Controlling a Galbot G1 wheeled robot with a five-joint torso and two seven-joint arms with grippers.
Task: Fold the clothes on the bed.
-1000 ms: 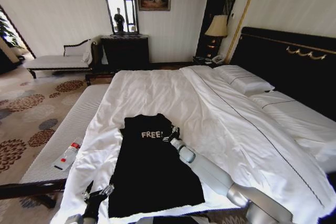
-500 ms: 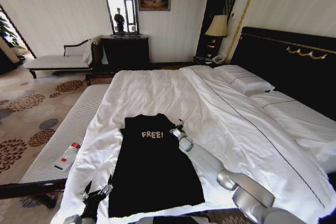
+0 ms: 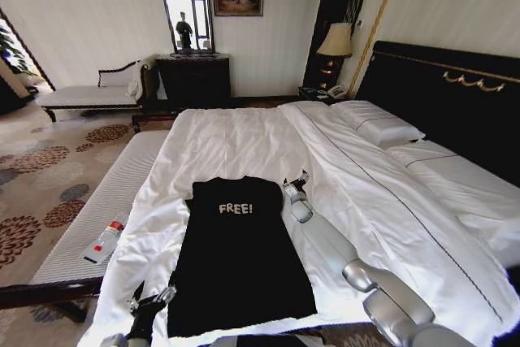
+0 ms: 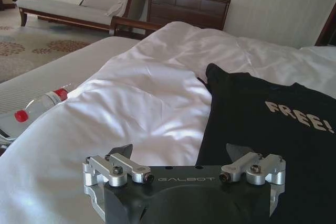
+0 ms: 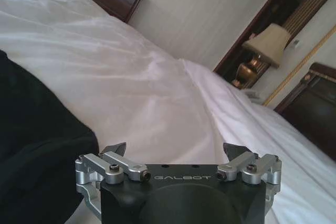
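- Lying flat on the white duvet near the foot of the bed: black T-shirt, "FREE!" lettering up, collar toward the far end, sleeves look already tucked in, so it reads as a long narrow rectangle.
- R gripper sits just beside the shirt's upper right corner, over bare duvet; jaws spread wide, holding nothing (right wrist view: shirt edge off to one side, white sheet between the jaws).
- L gripper is low at the near left corner, beside the hem; jaws open too, empty. Left wrist view has the shirt's left edge lying in front of the L gripper.
- Judgement: sides done, lengthwise fold left, w/ both arms at diagonal corners.
- To do it well: pinch only the shirt fabric, not the duvet under it; grip right at corners; lift both ends evenly so the fold line stays straight.
- Water bottle rests on the striped bench alongside the bed, well apart from the shirt.
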